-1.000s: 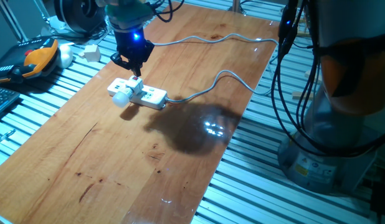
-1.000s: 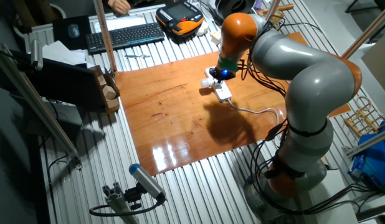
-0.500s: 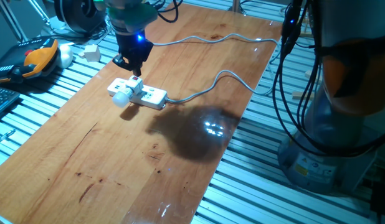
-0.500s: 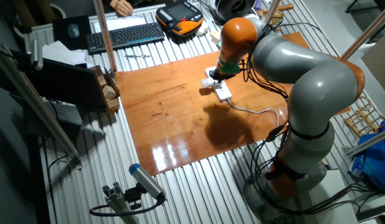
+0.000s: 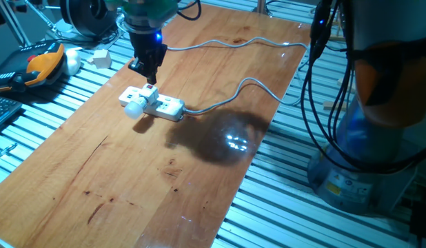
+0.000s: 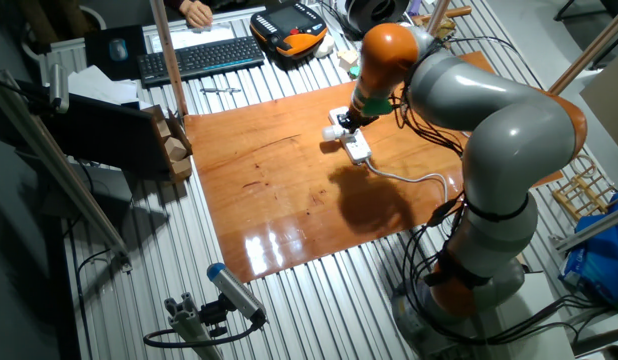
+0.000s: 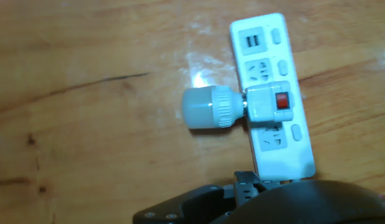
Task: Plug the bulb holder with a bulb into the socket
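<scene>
The socket, a long white power strip point(image 7: 260, 38), lies on the wooden table point(image 5: 151, 172). The bulb holder point(image 7: 273, 104) with its red switch sits plugged into a middle outlet. Its bulb point(image 7: 202, 107) sticks out sideways over the wood. In one fixed view the strip point(image 5: 170, 107), holder point(image 5: 150, 97) and bulb point(image 5: 134, 109) lie at the table's far left. My gripper point(image 5: 147, 73) hangs just above the holder, apart from it and empty. It also shows in the other fixed view point(image 6: 355, 112) above the strip point(image 6: 358, 149). In the hand view only the hand's dark body shows at the bottom.
The strip's grey cable point(image 5: 249, 82) runs right across the table and off its far edge. An orange and black pendant point(image 5: 44, 63) and a keyboard point(image 6: 199, 57) lie on the slatted bench beyond the table. The arm's base point(image 6: 469, 270) stands at the table's near side.
My gripper has turned above the bulb holder, so its fingers look narrower. The holder stays plugged in the strip and has not moved.
</scene>
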Robot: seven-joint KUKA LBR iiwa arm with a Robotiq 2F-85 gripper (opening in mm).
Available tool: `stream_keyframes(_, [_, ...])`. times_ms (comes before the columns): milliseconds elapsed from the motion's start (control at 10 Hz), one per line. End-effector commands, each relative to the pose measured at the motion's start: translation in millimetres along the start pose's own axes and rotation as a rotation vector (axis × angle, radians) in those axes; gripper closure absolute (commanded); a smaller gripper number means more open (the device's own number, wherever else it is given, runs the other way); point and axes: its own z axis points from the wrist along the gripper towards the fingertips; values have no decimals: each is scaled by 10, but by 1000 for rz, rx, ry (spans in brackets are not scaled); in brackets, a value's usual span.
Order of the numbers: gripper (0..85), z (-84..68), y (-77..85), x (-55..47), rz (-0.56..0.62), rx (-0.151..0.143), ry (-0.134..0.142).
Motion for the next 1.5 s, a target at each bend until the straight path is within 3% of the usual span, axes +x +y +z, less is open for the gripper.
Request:
stream_keyframes(0, [850,-62,-1,40,-167,4,30])
stream_keyframes(100, [850,-149,-40,124,-177,17,41])
stream_keyframes(200, [850,-197,-113,191,-185,4,48])
stream_keyframes(400, [850,-264,-69,256,-180,20,49])
stream_keyframes(1100, [850,-278,-36,289,-171,59,-2])
stream_keyframes(1400, [850,-319,-27,307,-157,85,-5])
